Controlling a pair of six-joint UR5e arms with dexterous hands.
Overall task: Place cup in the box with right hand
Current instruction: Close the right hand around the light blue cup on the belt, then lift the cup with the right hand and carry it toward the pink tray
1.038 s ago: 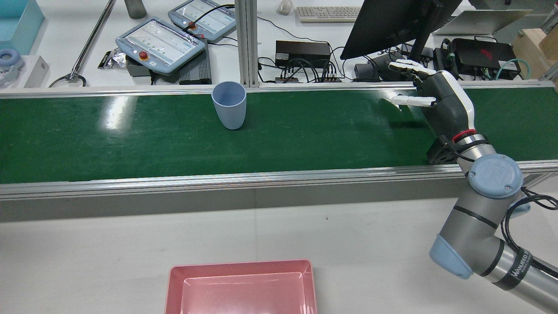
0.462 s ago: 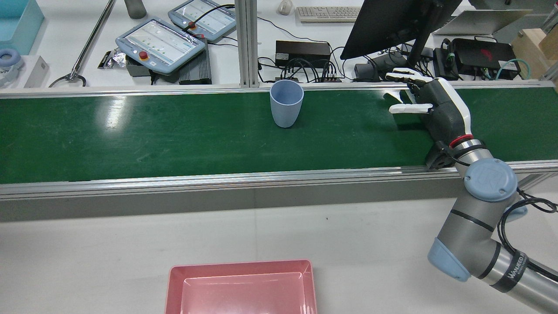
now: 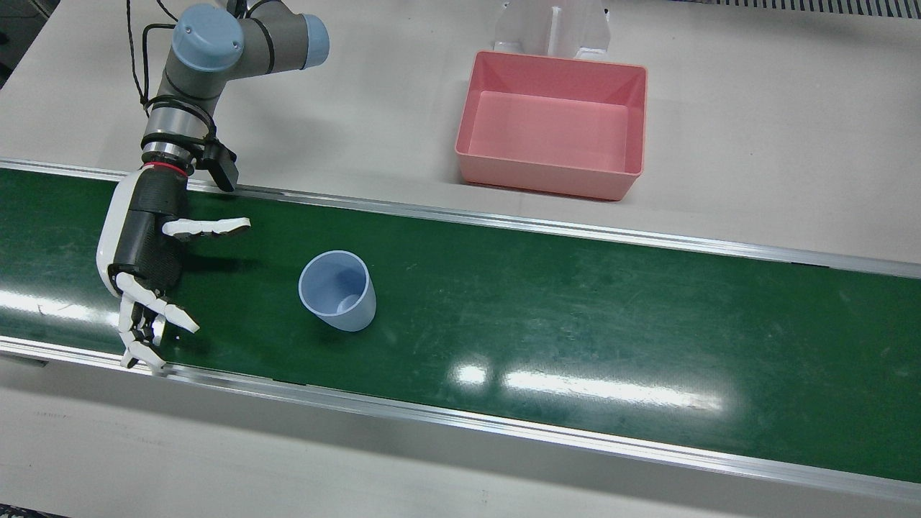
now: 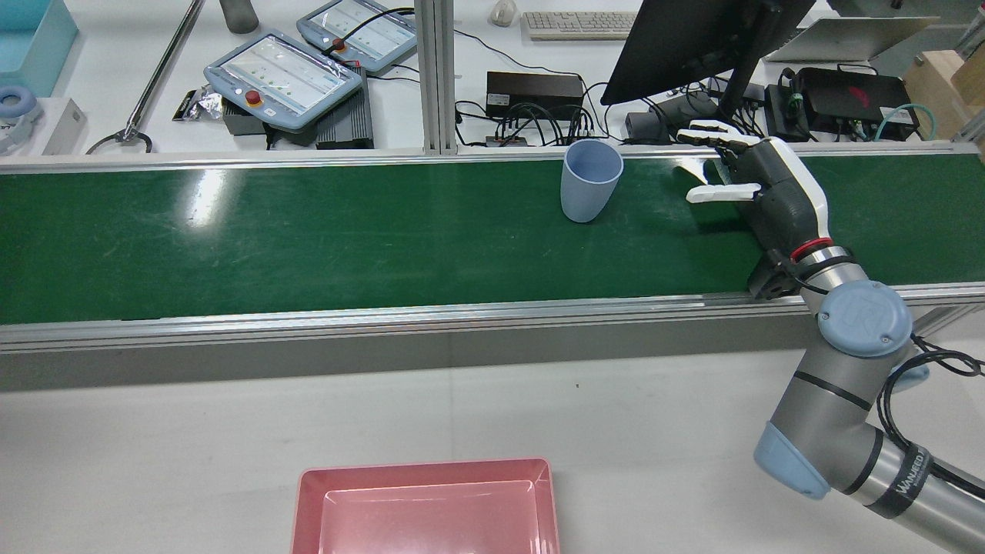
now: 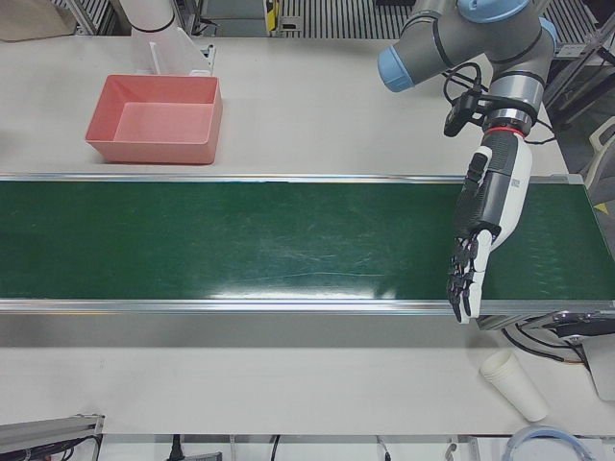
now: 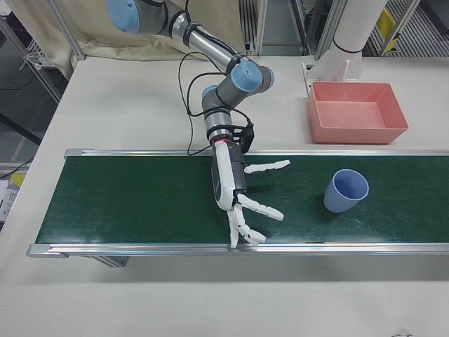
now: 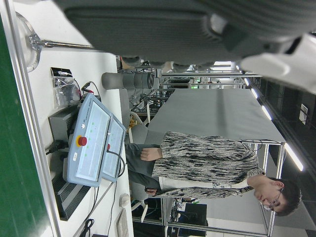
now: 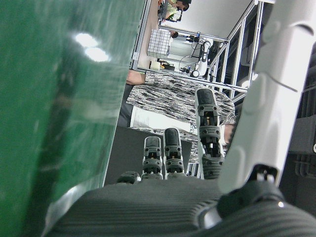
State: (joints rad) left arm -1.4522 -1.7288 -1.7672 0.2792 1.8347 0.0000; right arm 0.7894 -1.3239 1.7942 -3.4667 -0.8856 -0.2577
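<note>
A light blue cup [image 3: 338, 291] stands upright on the green conveyor belt [image 3: 575, 309]; it also shows in the rear view [image 4: 590, 181] and the right-front view [image 6: 346, 191]. My right hand [image 3: 147, 252] hovers low over the belt, open, fingers spread toward the cup and holding nothing; it shows in the rear view [image 4: 769, 192] and the right-front view [image 6: 235, 189]. A gap of bare belt separates hand and cup. The pink box [image 3: 547, 176] sits empty on the white table beside the belt, and shows in the rear view [image 4: 423, 469]. My left hand [image 5: 485, 221] is open over the far end of the belt.
Metal rails edge the belt on both sides. Teach pendants [image 4: 285, 77], a monitor [image 4: 692, 38] and cables lie behind the belt's far rail. A white paper cup [image 5: 514, 384] lies on the table near my left hand.
The blue cup has travelled along the belt toward my right hand. My right hand has dropped slightly lower and stays open.
</note>
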